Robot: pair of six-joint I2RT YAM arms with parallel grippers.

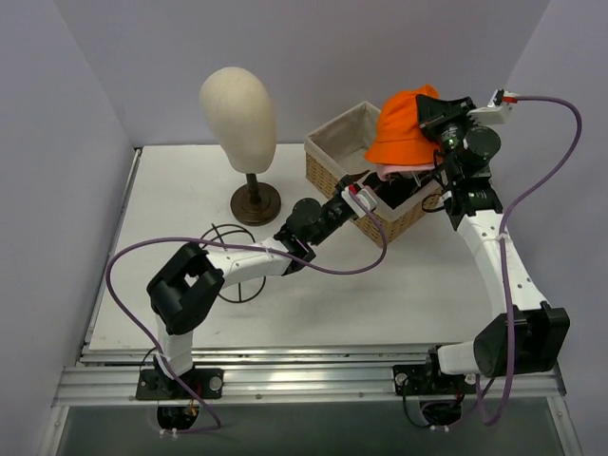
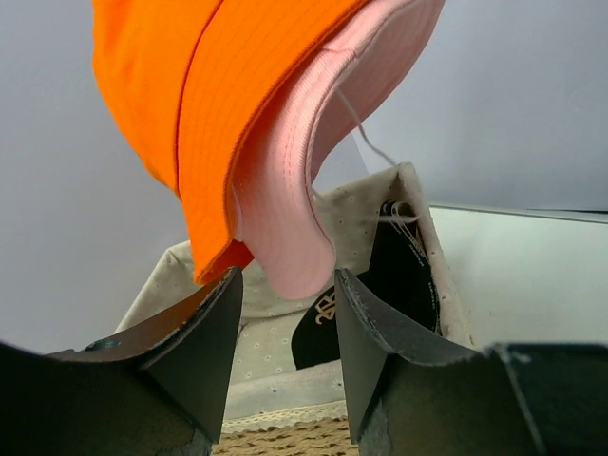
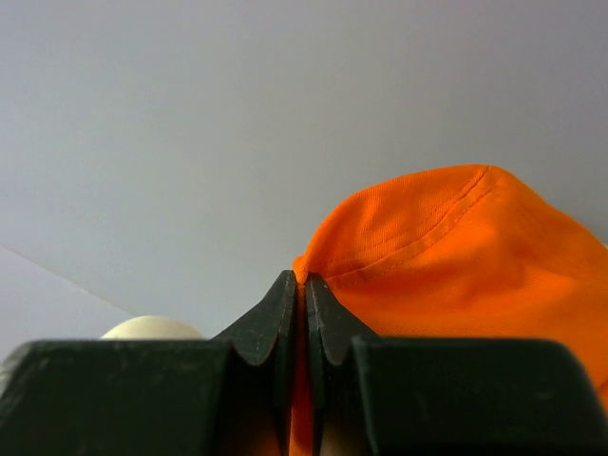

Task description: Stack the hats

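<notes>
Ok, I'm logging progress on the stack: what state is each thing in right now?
orange bucket hat: held up above the basket
pink bucket hat: nested inside the orange one
black cap: lying in the basket
right gripper: shut on orange bucket hat
left gripper: open, empty
mannequin head: upright, bare

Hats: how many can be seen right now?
3. The orange bucket hat hangs over the basket, the pink hat is nested under it, and a black cap lies in the basket. More may be hidden there.
</notes>
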